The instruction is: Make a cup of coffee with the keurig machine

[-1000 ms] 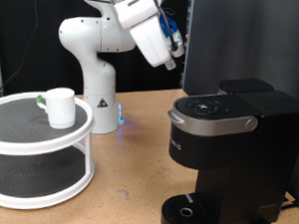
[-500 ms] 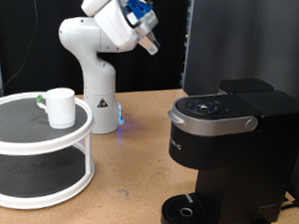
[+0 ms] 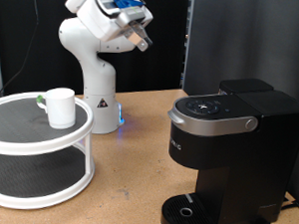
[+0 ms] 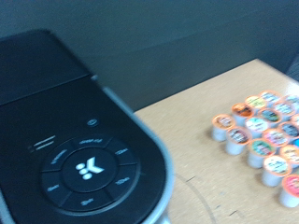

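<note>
The cup (image 3: 60, 106) is a plain white mug standing upright on the top tier of a white round stand (image 3: 19, 126) at the exterior view's left. The keurig machine (image 3: 233, 146) is black and boxy with its lid shut, at the exterior view's right. Its top with the round button pad (image 4: 84, 173) fills much of the wrist view. My gripper (image 3: 144, 38) hangs high near the exterior view's top, above the robot base and well apart from both mug and machine. Nothing shows between its fingers, and they do not appear in the wrist view.
Several coffee pods (image 4: 262, 131) with coloured lids stand in rows on the wooden table beside the machine. A small green item (image 3: 39, 100) lies next to the mug on the stand. The white robot base (image 3: 96, 80) stands behind, and a dark panel rises behind the machine.
The hand has swung from over the table's middle toward the exterior view's left and upward, turning as it went. Mug and machine have not moved.
</note>
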Robot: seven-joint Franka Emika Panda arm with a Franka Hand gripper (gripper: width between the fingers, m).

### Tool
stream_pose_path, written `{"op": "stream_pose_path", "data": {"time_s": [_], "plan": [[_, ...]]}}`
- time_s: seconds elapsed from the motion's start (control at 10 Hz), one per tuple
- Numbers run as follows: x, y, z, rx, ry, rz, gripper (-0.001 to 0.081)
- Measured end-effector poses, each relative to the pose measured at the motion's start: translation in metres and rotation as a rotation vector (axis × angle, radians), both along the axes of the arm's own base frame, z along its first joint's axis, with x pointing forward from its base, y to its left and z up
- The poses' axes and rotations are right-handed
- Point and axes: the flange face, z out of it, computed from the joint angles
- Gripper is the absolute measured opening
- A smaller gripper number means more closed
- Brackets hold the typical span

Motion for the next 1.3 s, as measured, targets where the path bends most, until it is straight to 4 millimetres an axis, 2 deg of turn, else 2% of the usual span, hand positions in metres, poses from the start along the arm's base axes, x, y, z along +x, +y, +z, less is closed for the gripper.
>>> {"op": "stream_pose_path", "data": {"time_s": [0.2, 0.7, 0.8, 0.9, 1.1, 1.3], "plan": [[-0.020, -0.014, 0.001, 0.029, -0.029, -0.019, 0.0002], [-0.078, -0.056, 0.005, 0.010, 0.028, 0.119, 0.0002], [-0.086, -0.060, 0.005, 0.016, 0.029, 0.125, 0.0002], [-0.086, -0.059, 0.005, 0.016, 0.031, 0.125, 0.0002], [-0.098, -0.063, -0.001, 0.017, 0.051, 0.236, 0.0002], [-0.122, -0.083, -0.002, 0.039, 0.064, 0.346, 0.0002]]}}
